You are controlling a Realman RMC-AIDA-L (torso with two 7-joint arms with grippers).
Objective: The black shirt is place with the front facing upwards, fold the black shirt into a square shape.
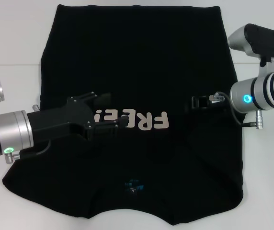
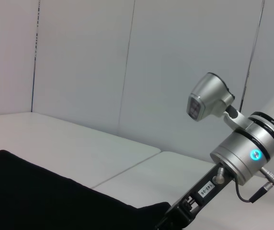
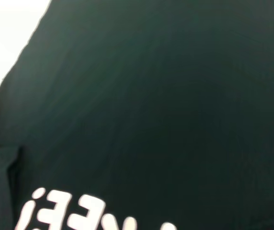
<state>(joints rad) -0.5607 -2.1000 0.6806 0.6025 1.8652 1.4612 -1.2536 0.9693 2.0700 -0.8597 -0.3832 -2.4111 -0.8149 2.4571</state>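
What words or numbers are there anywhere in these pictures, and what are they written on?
"FREE!" in pale letters on the black shirt, seen upside down from the head view; the left gripper covers part of it.
Small white tag on the right gripper base, in the left wrist view: print too small to read surely.
Teal neck label inside the collar: too small to read.
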